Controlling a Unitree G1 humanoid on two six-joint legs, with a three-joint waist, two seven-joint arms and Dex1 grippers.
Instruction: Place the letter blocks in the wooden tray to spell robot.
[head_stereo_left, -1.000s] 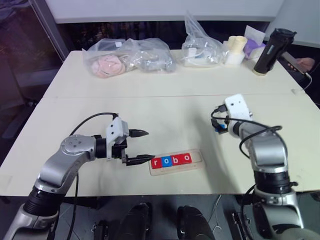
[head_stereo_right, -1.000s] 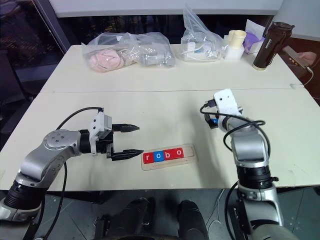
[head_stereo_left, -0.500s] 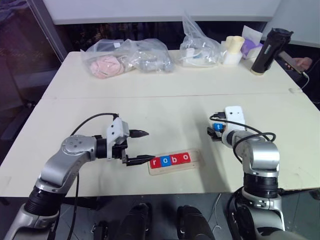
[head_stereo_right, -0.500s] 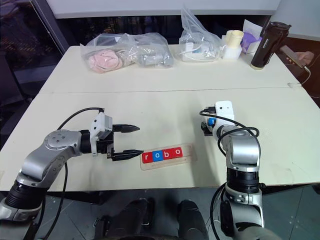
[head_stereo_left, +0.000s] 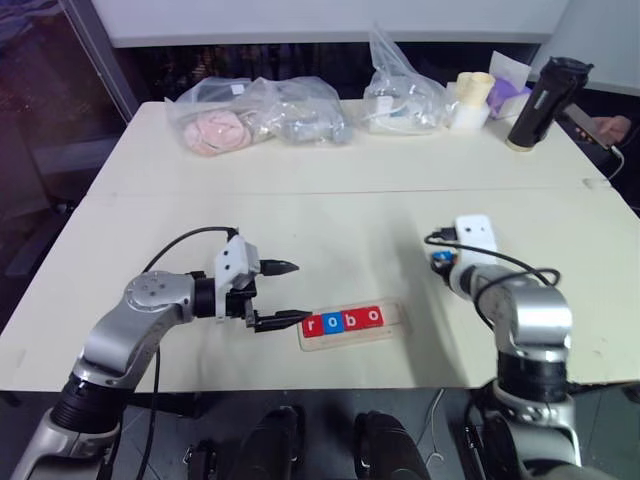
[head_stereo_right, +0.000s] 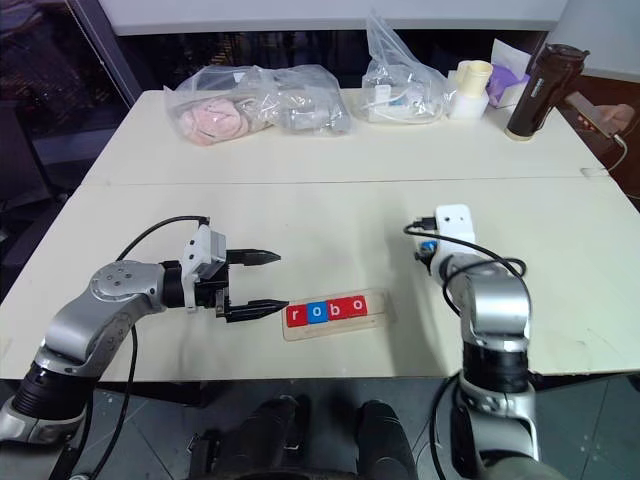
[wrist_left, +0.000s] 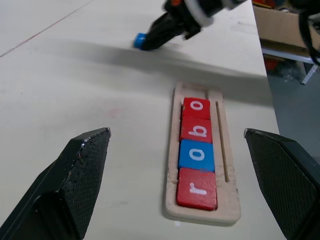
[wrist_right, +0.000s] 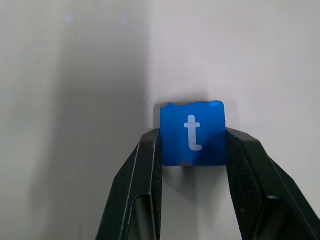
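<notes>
Four blocks (wrist_left: 198, 151), r-o-b-o, sit in the tray (head_stereo_left: 352, 324) near centre; its right slot is free. My right pincer (wrist_right: 192, 150) pinches the blue t block (wrist_right: 192, 133) by its flat edges, right of the tray. Left pincer (head_stereo_left: 281, 293) spread beside the tray's left end. Risk, I judge: smooth tile twisting out, or snagging the shallow wooden lip.

Right gripper (wrist_right: 192, 150) fingertips hidden in head views behind own white wrist camera housing (head_stereo_left: 476, 236) — blue t block (wrist_right: 192, 133) shows there only as small blue speck, letter too small to read. Person's hand (head_stereo_left: 612, 127) at far right cut off by frame edge. Clear bags (head_stereo_left: 262, 115) at far side — contents indistinct.
</notes>
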